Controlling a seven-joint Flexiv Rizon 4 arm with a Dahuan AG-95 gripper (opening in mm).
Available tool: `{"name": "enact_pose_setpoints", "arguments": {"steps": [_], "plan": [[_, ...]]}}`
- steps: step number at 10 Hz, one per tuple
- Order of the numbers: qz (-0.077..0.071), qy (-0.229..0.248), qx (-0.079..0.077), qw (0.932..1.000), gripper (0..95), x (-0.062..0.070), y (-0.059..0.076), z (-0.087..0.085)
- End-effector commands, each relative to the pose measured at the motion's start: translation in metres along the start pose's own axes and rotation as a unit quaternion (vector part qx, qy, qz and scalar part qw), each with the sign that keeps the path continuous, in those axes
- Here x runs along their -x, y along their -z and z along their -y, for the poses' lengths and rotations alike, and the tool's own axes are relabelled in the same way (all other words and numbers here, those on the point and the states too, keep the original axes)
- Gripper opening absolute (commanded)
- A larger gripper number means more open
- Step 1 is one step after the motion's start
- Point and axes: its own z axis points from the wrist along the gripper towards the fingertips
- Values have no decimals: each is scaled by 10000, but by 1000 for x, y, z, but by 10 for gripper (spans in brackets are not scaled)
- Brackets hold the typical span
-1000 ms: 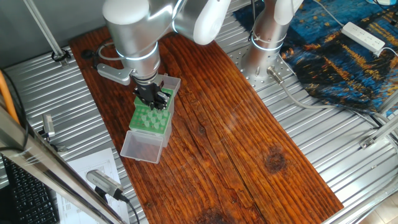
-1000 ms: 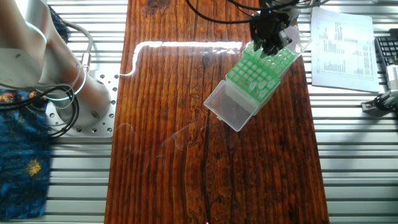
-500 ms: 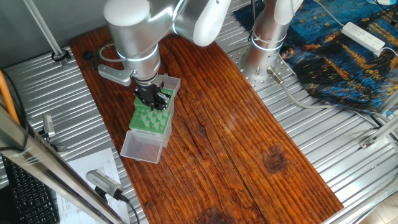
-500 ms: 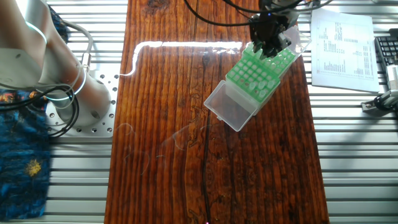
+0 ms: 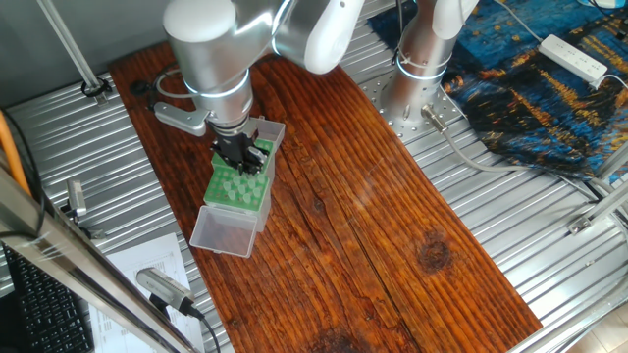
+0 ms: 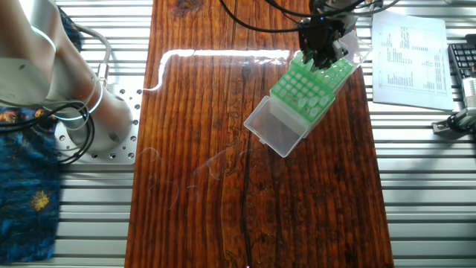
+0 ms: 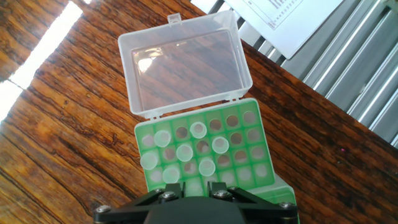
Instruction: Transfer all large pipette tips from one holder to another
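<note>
About seven pale, translucent plastic pipette tips [image 7: 183, 152] stand in the flat green perforated rack [image 7: 249, 155], whose clear hinged lid [image 7: 183, 62] lies open. Black two-finger gripper [image 7: 194, 186] hovers above; finger spacing indeterminable. Transfer appears incomplete.

One fixed view is looking down at an angle from well back, taking in the long dark-brown wooden tabletop [image 5: 353, 206] with the black two-finger claw [image 5: 242, 157] toward its upper left. The other fixed view is looking almost straight down from the opposite side, sharing that tabletop and the green perforated plastic rack [image 6: 309, 85] under the claw. The hand view is sitting close above the claw, facing down the fingers at the rack's clear hinged plastic lid [image 7: 183, 62] just beyond.
</note>
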Motion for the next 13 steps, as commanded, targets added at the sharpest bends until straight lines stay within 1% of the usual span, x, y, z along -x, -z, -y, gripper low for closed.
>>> {"name": "enact_pose_setpoints", "arguments": {"steps": [1,3,7,10,13], "plan": [[-3,8,0,10000,0,0,0,0],[-5,11,2,10000,0,0,1,0],[-50,-6,5,10000,0,0,12,-3],[-65,-15,1,10000,0,1,23,-5],[-92,-27,9,10000,0,5,38,-5]]}}
